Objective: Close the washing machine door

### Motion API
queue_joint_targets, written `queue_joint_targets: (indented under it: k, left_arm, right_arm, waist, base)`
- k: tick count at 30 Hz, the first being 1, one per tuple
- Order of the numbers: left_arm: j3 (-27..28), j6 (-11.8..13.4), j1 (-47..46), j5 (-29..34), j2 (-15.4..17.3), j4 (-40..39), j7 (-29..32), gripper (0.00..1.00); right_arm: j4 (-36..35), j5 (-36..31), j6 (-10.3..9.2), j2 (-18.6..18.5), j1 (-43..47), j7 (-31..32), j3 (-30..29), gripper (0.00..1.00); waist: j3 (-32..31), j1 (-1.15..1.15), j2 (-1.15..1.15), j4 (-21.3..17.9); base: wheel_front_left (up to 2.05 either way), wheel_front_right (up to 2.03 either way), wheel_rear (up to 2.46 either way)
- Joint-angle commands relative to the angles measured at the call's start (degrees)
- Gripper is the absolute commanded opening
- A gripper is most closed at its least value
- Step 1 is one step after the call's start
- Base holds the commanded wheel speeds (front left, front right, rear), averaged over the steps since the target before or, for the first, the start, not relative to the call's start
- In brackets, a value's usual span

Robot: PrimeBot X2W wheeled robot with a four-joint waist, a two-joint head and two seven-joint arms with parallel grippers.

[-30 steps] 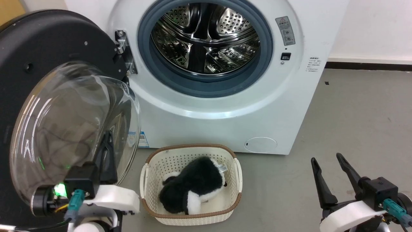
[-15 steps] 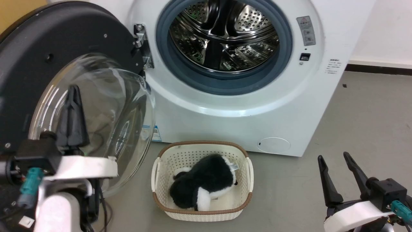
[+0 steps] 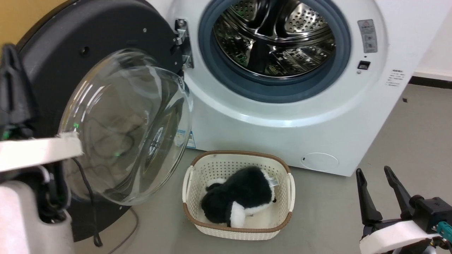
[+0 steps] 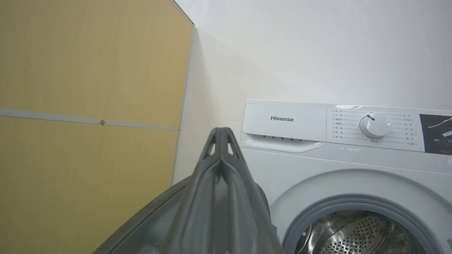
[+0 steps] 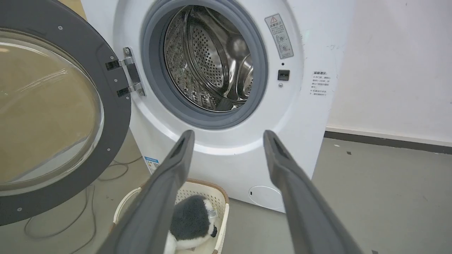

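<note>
The washing machine (image 3: 282, 120) (image 5: 226, 148) (image 4: 317, 155) stands open, its steel drum (image 3: 275, 38) bare inside the grey gasket. Its door (image 3: 116, 116) (image 5: 53, 106), a black disc with a bulging glass bowl, hangs wide open on the left hinge (image 3: 182, 42). My left gripper (image 3: 12, 88) (image 4: 220, 135) is shut and empty, raised at the door's outer left edge; its rim (image 4: 148, 222) shows just below the fingers. My right gripper (image 3: 376, 192) (image 5: 226, 155) is open, low at the right, well clear of the machine.
A cream perforated basket (image 3: 201, 176) (image 5: 219, 197) holding a black-and-white plush toy (image 3: 240, 197) sits on the grey floor in front of the machine. A black cable (image 3: 91, 211) trails under the door. A yellow panel wall (image 4: 88, 106) stands left of the machine.
The head view has shifted, so everything sits further right. My left arm has risen and swung outward from in front of the glass bowl to the door's left edge. The door's angle looks unchanged.
</note>
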Motion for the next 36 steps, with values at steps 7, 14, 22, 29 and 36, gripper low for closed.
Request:
queue_joint_targets:
  k: [7, 14, 22, 29, 36]
  left_arm:
    - [4.9, -0.7, -5.4, -4.7, 3.7, 2.3, 0.3, 0.0]
    - [10.0, -0.6, -6.9, -8.8, 5.4, 5.2, 0.5, 0.0]
    - [15.8, -0.4, -7.8, -16.6, 6.0, 11.5, 3.9, 0.0]
    - [19.2, -2.0, -6.6, -26.8, 5.7, 17.8, 11.9, 0.0]
    - [20.7, -4.1, -3.3, -37.9, 5.2, 21.7, 21.7, 0.0]
  right_arm:
    - [0.3, 1.6, 0.03, 0.1, -0.7, -1.4, -0.9, 1.0]
    - [0.4, 2.2, 0.03, 0.1, -0.9, -2.3, -1.9, 1.0]
    - [0.6, 2.9, 0.03, 0.2, -1.0, -3.2, -2.5, 1.0]
    - [0.6, 3.4, 0.04, 0.2, -1.2, -4.1, -3.2, 1.0]
    - [0.7, 3.9, 0.04, 0.2, -1.4, -4.9, -3.7, 1.0]
  waist:
    - [0.1, 0.0, 0.0, 2.5]
    - [0.6, 0.0, 0.0, 4.5]
    - [1.1, 0.0, 0.0, 6.8]
    - [1.5, 0.0, 0.0, 8.4]
    - [1.9, 0.0, 0.0, 9.9]
  base:
    - [0.0, 0.0, 0.0]
    - [0.0, 0.0, 0.0]
    - [0.0, 0.0, 0.0]
    - [0.0, 0.0, 0.0]
    - [0.0, 0.0, 0.0]
